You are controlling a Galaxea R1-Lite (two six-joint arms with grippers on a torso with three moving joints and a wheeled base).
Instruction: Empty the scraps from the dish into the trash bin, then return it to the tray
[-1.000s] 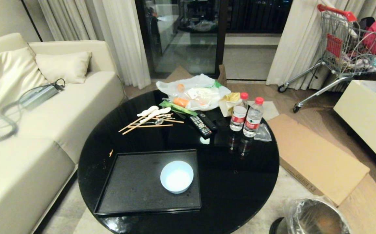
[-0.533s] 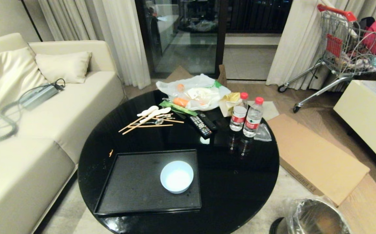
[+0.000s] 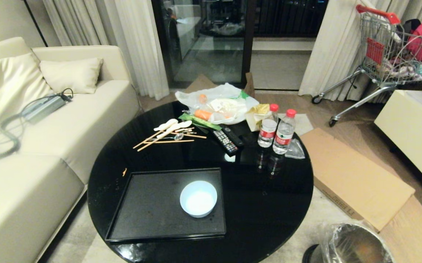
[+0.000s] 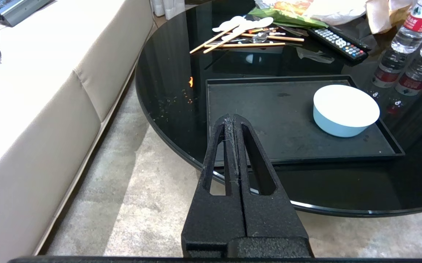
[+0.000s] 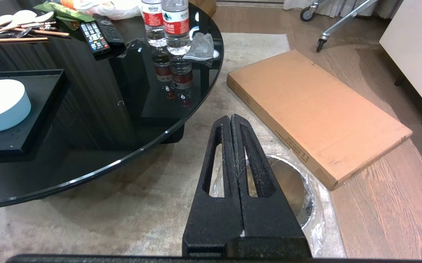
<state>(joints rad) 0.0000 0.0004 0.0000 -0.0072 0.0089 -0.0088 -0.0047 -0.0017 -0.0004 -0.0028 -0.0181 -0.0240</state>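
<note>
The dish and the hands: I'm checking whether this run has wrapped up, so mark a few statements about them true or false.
1. The dish sits on the tray. True.
2. The dish is full of carrot strips. False: it looks empty inside.
3. The left hand is shut and holds nothing. True.
4. The right hand grips the dish. False: it is shut on nothing, off the table's edge, above the trash bin.
5. The trash bin stands on the table. False: it stands on the floor beside it.
</note>
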